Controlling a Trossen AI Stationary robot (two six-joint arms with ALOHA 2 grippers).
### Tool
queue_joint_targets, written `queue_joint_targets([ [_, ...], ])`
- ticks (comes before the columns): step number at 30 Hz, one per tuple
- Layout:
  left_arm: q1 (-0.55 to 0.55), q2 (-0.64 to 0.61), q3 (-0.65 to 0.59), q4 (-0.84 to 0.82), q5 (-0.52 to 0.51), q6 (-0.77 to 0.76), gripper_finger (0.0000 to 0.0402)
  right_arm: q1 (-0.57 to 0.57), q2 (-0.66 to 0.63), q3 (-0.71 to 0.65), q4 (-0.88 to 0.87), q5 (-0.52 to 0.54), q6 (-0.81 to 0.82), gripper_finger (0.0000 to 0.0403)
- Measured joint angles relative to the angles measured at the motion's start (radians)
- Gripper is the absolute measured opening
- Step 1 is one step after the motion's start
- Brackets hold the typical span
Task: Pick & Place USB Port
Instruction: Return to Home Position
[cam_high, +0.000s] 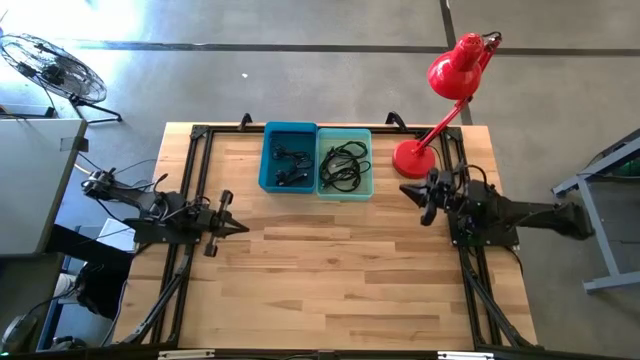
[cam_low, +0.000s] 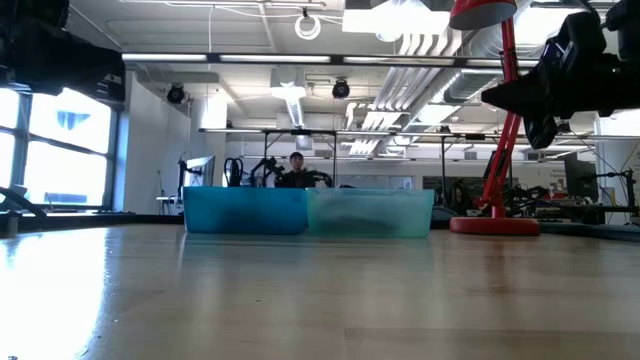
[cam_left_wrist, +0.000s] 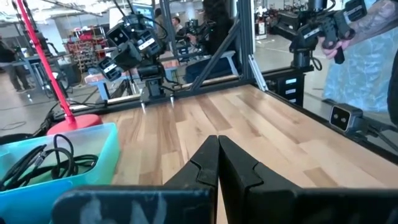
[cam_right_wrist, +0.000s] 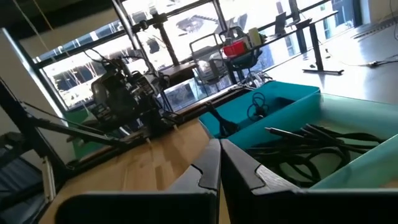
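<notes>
Two bins stand side by side at the table's far middle. The blue bin (cam_high: 288, 157) holds small black corded pieces (cam_right_wrist: 256, 106). The teal bin (cam_high: 345, 163) holds a tangle of black cables (cam_high: 343, 167). Which of these is the USB port I cannot tell. My left gripper (cam_high: 245, 228) hovers level and shut at the table's left, pointing toward the right edge. My right gripper (cam_high: 403, 188) hovers level and shut at the table's right, near the teal bin's right wall. In both wrist views, left (cam_left_wrist: 217, 140) and right (cam_right_wrist: 219, 144), the shut fingers hold nothing.
A red desk lamp stands with its base (cam_high: 413, 158) just right of the teal bin, its head (cam_high: 455, 70) beyond the far edge. Black frame rails (cam_high: 200, 140) run along the table's left, right and far sides. A person's arm (cam_left_wrist: 367, 37) shows beyond the table.
</notes>
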Motion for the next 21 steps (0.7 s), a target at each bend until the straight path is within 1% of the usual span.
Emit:
queue_joint_targets([
  [3, 0.0, 0.0, 0.0, 0.001, -0.017, 0.021, 0.0, 0.088, 0.0, 0.0, 0.0, 0.07, -0.029, 0.0],
  [8, 0.0, 0.0, 0.0, 0.012, -0.087, 0.064, 0.0, 0.183, 0.001, 0.0, -0.002, 0.086, -0.101, 0.0],
  [15, 0.0, 0.0, 0.0, 0.019, -0.154, 0.069, 0.0, 0.202, 0.001, 0.0, -0.027, 0.103, -0.172, 0.0],
  [18, 0.0, 0.0, 0.0, 0.019, -0.146, 0.076, 0.0, 0.202, 0.002, 0.0, -0.032, 0.116, -0.193, 0.0],
  [21, 0.0, 0.0, 0.0, 0.018, -0.124, 0.063, 0.0, 0.201, 0.002, 0.0, -0.032, 0.104, -0.192, 0.0],
])
